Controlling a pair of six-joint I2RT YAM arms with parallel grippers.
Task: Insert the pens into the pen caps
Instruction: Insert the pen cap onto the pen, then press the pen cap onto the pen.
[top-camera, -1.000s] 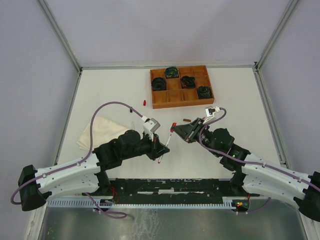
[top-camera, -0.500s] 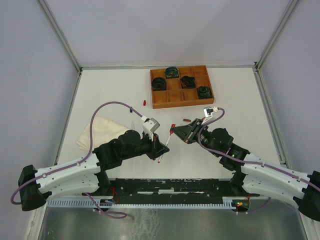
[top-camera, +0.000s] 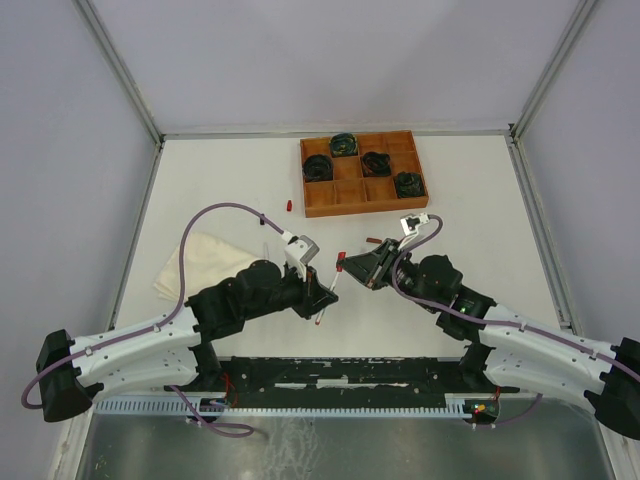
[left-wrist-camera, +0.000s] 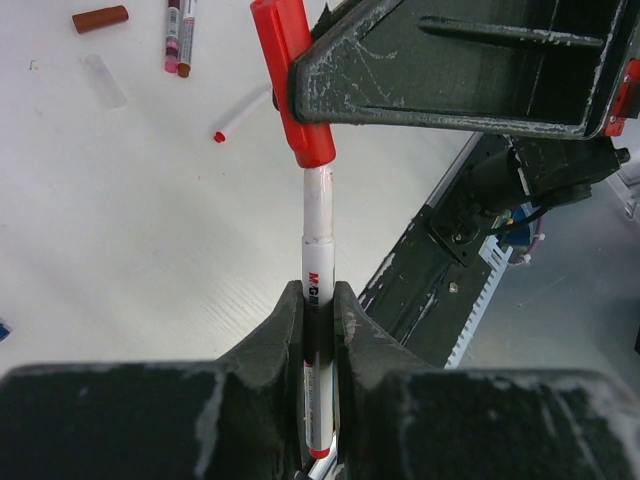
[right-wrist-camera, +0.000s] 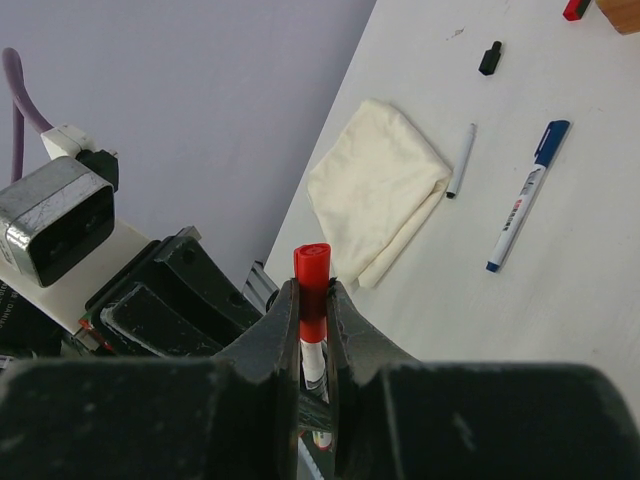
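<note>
My left gripper is shut on a white-barrelled pen with red markings, held above the table. My right gripper is shut on a red pen cap. The cap's open end sits over the pen's front end, and pen and cap are in line. In the top view they meet between the two grippers. More pens lie on the table: a blue-capped one, a thin white one and two side by side. Loose caps: brown, black, red.
A wooden tray at the back holds dark coiled cable bundles. A folded cream cloth lies at the left. A clear cap lies near the loose pens. The black rail runs along the near edge.
My right gripper has moved slightly left with the red cap, toward the pen. The cap now sits over the pen's end. The left gripper has barely moved.
</note>
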